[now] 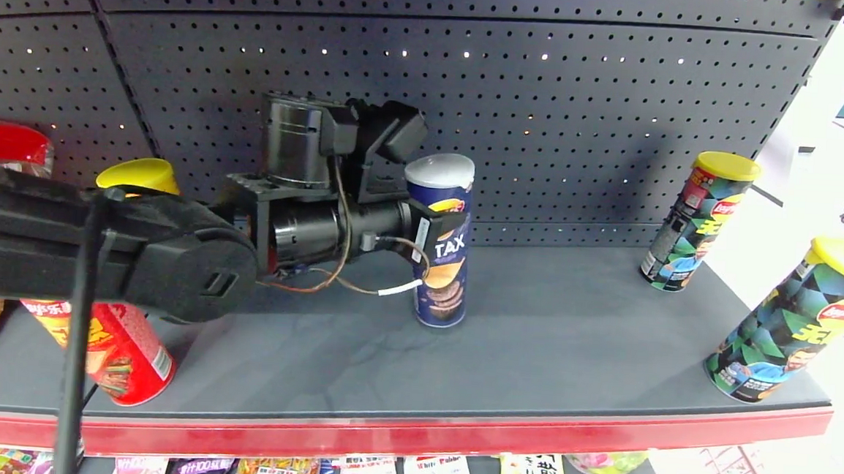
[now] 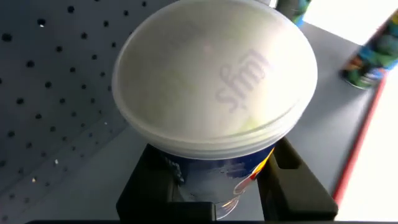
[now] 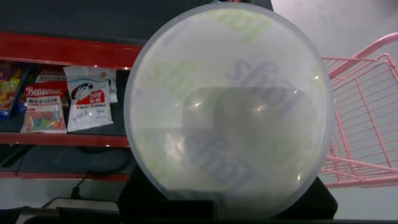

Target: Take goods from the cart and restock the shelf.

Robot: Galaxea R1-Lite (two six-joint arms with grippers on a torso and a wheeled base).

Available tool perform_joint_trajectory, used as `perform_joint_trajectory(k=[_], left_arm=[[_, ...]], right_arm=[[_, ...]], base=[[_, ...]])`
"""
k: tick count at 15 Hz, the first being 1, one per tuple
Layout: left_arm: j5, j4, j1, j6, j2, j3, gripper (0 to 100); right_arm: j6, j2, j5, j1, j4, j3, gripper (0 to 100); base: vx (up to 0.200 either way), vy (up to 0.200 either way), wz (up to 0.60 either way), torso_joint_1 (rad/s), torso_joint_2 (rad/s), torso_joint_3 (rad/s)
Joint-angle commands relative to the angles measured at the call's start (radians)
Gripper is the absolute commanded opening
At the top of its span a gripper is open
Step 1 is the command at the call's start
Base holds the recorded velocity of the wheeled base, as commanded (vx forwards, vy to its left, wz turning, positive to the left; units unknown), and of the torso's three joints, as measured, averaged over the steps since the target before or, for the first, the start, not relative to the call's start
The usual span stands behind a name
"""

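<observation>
We see the left gripper point(image 1: 438, 232) closed on the blue chip can point(image 1: 442, 286), its fingers clamped on either side of the tube just under the white lid. The can stands upright between them, and its base looks to be down on the grey shelf point(image 1: 547, 347). In the left wrist view the same gripper point(image 2: 219, 194) sits below the lid of the can point(image 2: 214, 81), one dark finger on each flank. Behind this gripper is the pegboard panel point(image 1: 547, 113). Well off to its right stand two yellow-lidded cans point(image 1: 698, 221), apart from each other. Back along the arm, to the gripper's left, a red can point(image 1: 118, 354) leans on the shelf.

The right gripper point(image 3: 227, 208) grips a clear-lidded can point(image 3: 227, 106), lid towards the camera. Beyond it we see the pink cart point(image 3: 367, 124) on one side and snack bags point(image 3: 87, 99) on a lower shelf on the other
</observation>
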Motion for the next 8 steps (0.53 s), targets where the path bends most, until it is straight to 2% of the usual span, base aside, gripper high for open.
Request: perform_joint_trajectory(k=[1,6,8], left_arm=[[-0.004,-0.003,-0.027,-0.001,-0.107,0.103,0],[-0.003,-0.008,-0.065,0.002,-0.201,0.256,0],[-0.007,-0.039,-0.070,0.005,-0.213,0.327,0]], right_arm=[[-0.002,0.008,0.000,0.001,0.000,-0.001,0],[0.000,0.015,0.000,0.001,-0.026,0.000,0],[0.000,0.015,0.000,0.001,-0.026,0.000,0]], base=[[0.000,0.000,0.00,0.000,0.00,0.000],[0.000,0.000,0.00,0.000,0.00,0.000],[0.000,0.000,0.00,0.000,0.00,0.000]])
